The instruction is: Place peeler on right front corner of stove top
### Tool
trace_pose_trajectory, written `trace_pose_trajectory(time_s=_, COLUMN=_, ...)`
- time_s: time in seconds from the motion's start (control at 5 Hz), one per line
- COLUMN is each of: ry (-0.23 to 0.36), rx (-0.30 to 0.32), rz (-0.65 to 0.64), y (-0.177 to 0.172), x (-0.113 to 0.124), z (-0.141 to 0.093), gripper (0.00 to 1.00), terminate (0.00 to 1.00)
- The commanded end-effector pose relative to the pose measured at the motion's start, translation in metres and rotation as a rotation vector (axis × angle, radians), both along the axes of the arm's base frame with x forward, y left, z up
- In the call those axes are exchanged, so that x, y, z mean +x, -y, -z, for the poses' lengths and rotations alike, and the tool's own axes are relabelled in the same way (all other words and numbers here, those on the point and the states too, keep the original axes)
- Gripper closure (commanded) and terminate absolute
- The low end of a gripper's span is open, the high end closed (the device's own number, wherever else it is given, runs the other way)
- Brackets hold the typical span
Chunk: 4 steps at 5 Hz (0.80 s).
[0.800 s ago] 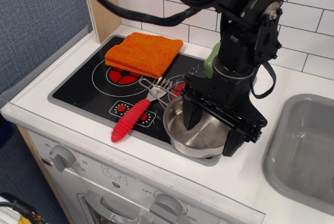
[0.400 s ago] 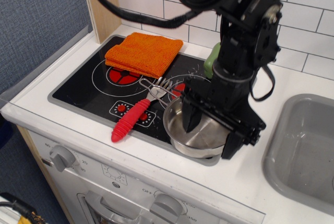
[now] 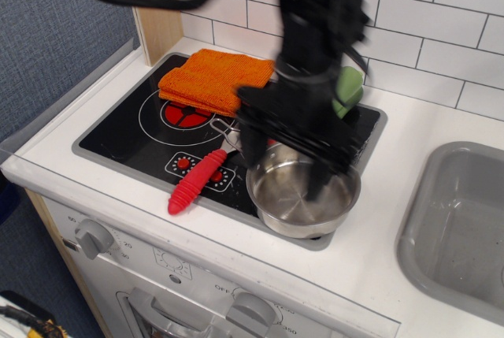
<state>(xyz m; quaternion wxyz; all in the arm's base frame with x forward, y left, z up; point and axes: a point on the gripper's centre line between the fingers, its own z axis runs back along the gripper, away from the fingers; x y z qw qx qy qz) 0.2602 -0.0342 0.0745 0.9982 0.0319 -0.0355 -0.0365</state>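
The peeler (image 3: 197, 182) lies on the stove top (image 3: 118, 133) near its front middle, red ribbed handle pointing to the front left. Its silver head is mostly hidden behind my gripper. My gripper (image 3: 285, 166) is blurred and hangs above the stove top, between the peeler's head and a steel pot. Its jaws stand wide apart and hold nothing. The left finger (image 3: 252, 149) is just right of the peeler's head end; the right finger (image 3: 319, 184) is over the pot.
A steel pot (image 3: 303, 200) sits on the stove top's right front corner. A folded orange cloth (image 3: 216, 78) covers the back left burner. A green object (image 3: 346, 90) stands at the back right. A grey sink (image 3: 457, 220) lies to the right. Oven knobs (image 3: 94, 235) are below.
My gripper has swung left and back, from over the pot's right side to over the pot's left rim, close to the peeler's head. The peeler and the pot have not moved.
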Motion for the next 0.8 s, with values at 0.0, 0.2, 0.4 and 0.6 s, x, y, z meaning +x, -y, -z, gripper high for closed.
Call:
trace_pose_trajectory(time_s=0.0, ry=0.004, rx=0.073, rz=-0.102, y=-0.077, x=-0.013, z=0.004, gripper=0.0, terminate=0.0)
trace_pose_trajectory(time_s=0.2, ry=-0.067, rx=0.123, rz=-0.13, y=-0.106, x=-0.013, z=0.028, gripper=0.0, terminate=0.0)
trace_pose_trajectory(time_s=0.4, ry=-0.092, rx=0.139, rz=-0.12, y=-0.109, x=-0.009, z=0.037, gripper=0.0, terminate=0.0)
trace_pose_trajectory(time_s=0.6, ry=-0.113, rx=0.148, rz=-0.119, y=-0.108, x=-0.01, z=0.047, gripper=0.0, terminate=0.0)
